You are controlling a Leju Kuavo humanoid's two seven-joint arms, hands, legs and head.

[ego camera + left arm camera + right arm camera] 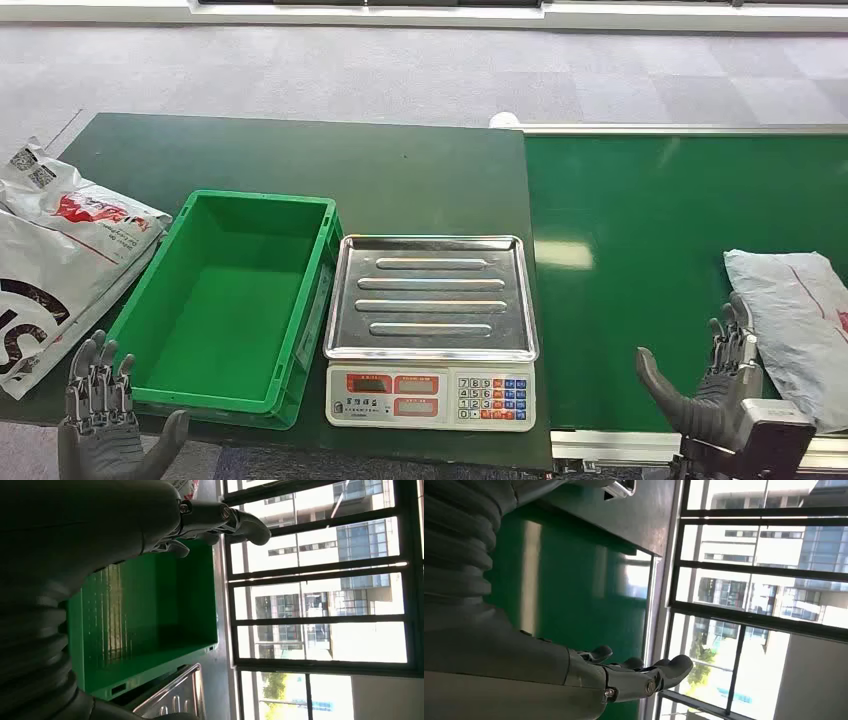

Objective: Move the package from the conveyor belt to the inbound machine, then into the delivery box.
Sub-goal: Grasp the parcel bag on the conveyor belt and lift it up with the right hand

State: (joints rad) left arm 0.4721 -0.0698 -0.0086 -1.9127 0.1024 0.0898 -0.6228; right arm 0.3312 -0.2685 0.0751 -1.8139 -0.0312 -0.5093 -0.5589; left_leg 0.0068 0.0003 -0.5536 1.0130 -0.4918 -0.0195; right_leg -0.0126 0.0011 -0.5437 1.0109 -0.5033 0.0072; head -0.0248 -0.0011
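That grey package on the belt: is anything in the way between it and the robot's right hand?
Nothing visible. The right hand hovers open beside the grey package on the conveyor belt, its fingers at the package's near edge, with bare green belt around them.

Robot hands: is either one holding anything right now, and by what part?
Nothing is held. The left robot hand hangs open near the green box; the right robot hand is open beside the grey package on the belt.

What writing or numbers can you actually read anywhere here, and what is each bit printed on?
Scale: keypad digits "1" to "9" just legible; display labels too small to read.
White bags: square codes and red and black print, too blurred or cut off to read.
Grey package on conveyor belt: red marking, unreadable.
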